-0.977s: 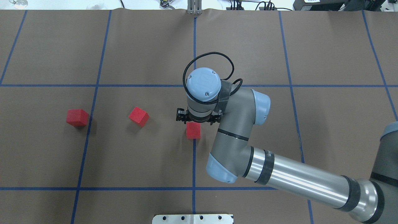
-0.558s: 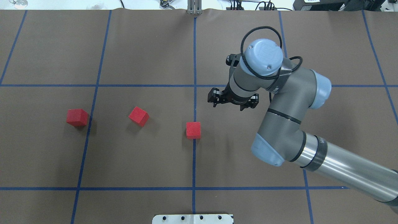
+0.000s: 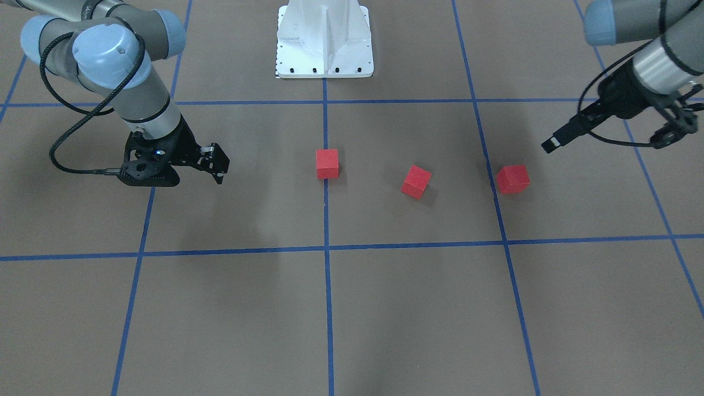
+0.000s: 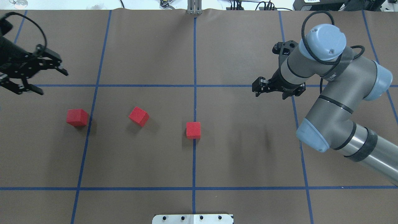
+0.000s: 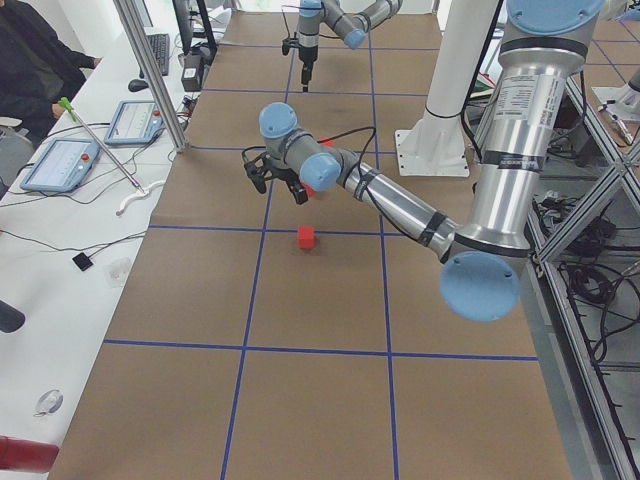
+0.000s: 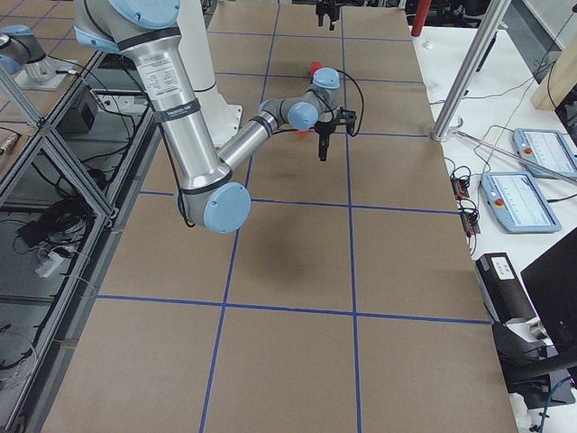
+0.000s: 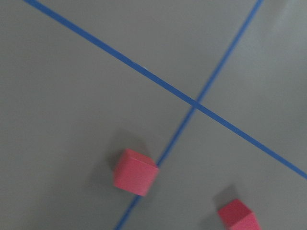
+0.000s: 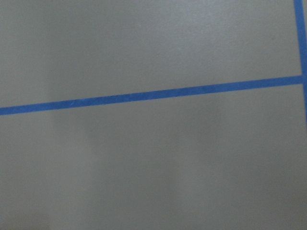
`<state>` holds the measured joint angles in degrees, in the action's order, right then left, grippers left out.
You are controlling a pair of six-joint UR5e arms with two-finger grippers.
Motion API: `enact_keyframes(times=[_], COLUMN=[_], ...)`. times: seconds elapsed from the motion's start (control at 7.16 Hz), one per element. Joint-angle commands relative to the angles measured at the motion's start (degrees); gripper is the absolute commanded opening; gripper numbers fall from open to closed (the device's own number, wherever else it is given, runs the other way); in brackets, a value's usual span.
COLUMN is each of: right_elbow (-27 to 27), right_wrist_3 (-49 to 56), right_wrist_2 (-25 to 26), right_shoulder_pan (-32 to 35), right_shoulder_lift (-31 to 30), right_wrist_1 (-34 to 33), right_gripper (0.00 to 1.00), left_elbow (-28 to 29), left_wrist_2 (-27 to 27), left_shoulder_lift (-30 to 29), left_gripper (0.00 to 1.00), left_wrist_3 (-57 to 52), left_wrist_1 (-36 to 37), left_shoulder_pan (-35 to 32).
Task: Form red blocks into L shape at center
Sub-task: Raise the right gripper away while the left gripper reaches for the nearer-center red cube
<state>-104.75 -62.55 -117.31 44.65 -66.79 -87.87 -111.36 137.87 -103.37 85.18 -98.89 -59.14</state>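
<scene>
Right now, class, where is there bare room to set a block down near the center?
Bare: the square between the center block and the right gripper, and the strip between that block and the middle block. Busiest: by the leftmost block, near the left gripper.

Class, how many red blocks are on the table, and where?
3. Centre block on the middle tape line; turned block to its left; outer block farther left, beside another line. None seems hidden.

Readable text, numbers, brands, signs: none. Printed strip on left arm's silver tube (image 5: 520,100) and on right arm's silver tube (image 6: 169,83): too small to make out.
</scene>
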Motion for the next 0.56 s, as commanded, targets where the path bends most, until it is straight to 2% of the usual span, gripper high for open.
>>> enact_keyframes(times=[0.0, 0.14, 0.28, 0.42], right_elbow=[-0.02, -0.02, 0.15, 0.07], right_wrist_3=[2.35, 2.35, 2.35, 2.35], right_wrist_2=[-1.17, -1.17, -1.86, -3.09], right_shoulder_pan=[2.19, 2.63, 3.07, 3.77], right_shoulder_lift=[-2.98, -6.04, -8.68, -8.88], right_wrist_1=[1.9, 6.44, 10.49, 10.79], right_gripper=[0.99, 0.99, 0.99, 0.99], left_elbow=[-0.26, 0.87, 1.84, 2.98], left_wrist_2=[-11.87, -12.79, -16.54, -17.88], left_shoulder_lift=[-5.87, -7.79, -8.25, -8.51], left_gripper=[1.0, 1.0, 1.0, 1.0], left_wrist_3=[12.86, 16.13, 16.42, 15.99], left_wrist_1=[-0.07, -0.07, -0.25, -0.07], left_shoulder_pan=[11.12, 14.89, 15.71, 17.72])
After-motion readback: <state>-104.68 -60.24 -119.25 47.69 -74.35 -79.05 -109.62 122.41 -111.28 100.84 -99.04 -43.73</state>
